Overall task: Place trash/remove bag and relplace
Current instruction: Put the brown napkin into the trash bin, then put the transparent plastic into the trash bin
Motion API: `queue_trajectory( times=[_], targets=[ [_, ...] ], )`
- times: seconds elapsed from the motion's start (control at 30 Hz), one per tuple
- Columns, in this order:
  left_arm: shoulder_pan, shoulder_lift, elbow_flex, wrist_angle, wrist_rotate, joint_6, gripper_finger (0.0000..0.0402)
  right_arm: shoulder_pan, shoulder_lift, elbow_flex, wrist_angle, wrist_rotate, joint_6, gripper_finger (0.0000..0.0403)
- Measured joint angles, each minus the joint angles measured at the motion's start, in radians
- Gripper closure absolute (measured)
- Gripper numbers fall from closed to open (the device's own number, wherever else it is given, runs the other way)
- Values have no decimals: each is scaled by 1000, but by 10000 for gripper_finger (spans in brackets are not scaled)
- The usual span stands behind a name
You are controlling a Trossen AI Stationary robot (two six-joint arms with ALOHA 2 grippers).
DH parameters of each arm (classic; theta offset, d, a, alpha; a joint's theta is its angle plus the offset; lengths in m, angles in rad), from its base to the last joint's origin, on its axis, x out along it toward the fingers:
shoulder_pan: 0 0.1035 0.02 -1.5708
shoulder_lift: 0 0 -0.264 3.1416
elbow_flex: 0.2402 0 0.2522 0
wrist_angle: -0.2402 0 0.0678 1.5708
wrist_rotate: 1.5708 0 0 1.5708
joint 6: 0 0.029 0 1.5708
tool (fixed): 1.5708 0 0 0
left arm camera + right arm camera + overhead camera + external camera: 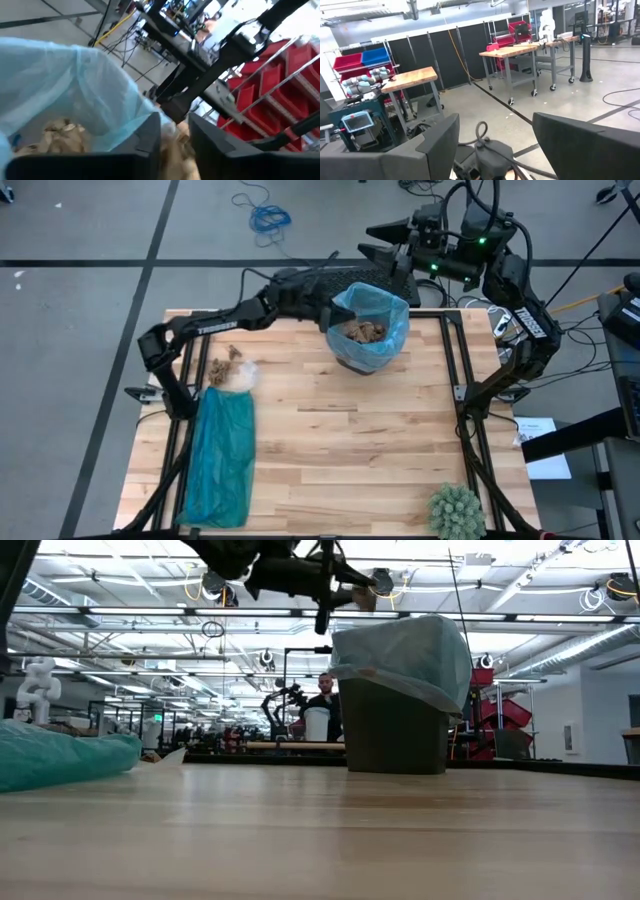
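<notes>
I hold the left gripper (175,142) over the bag (385,330) lining the bin (392,725), fingers part-open around a brown scrap (172,150), and should release squarely above the opening, right gripper (385,240) parked open behind.

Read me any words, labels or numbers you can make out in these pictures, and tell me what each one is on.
"TROSSEN": white letters on the left arm, high view.
White lettering on the right arm: too blurred to read.
White sheet beside the table: print too small to read.
Nothing else legible.
</notes>
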Motion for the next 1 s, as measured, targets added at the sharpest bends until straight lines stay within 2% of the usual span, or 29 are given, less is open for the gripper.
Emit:
queue_trajectory(
  times=[0.13, 0.27, 0.33, 0.4, 0.47, 0.57, 0.63, 0.73, 0.87, 0.93, 1.0],
  targets=[
    [7, -2, 2, 13, -19, 57, 248, 7, 0, 0, -1, -2, 1, 158],
    [23, 0, 19, -18, -22, 106, 215, 7, 0, 0, 0, -5, 2, 158],
    [35, -1, 49, -68, 21, 176, 210, 7, 0, 0, -1, -4, 3, 158],
    [52, -31, 92, -219, 36, 274, 212, 7, 0, 0, -1, -4, 3, 158],
    [71, -68, 170, -416, -3, 409, 222, 8, 0, 0, -1, -4, 3, 158],
    [92, -121, 306, -788, -177, 606, 246, 14, 0, 0, -7, -7, 3, 158],
    [100, -143, 390, -1017, -325, 664, 265, 15, 0, 0, -15, -9, 1, 158],
    [101, -165, 450, -1260, -489, 661, 297, 15, 0, 0, -27, -9, 0, 158],
    [113, -198, 401, -1529, -643, 661, 353, 15, 0, 0, -37, -9, 0, 158],
    [130, -214, 322, -1599, -609, 658, 387, 15, 0, 0, -37, -9, -10, 158],
    [141, -245, 205, -1586, -547, 631, 395, 15, 0, 0, -37, -9, -25, 158]
  ],
)
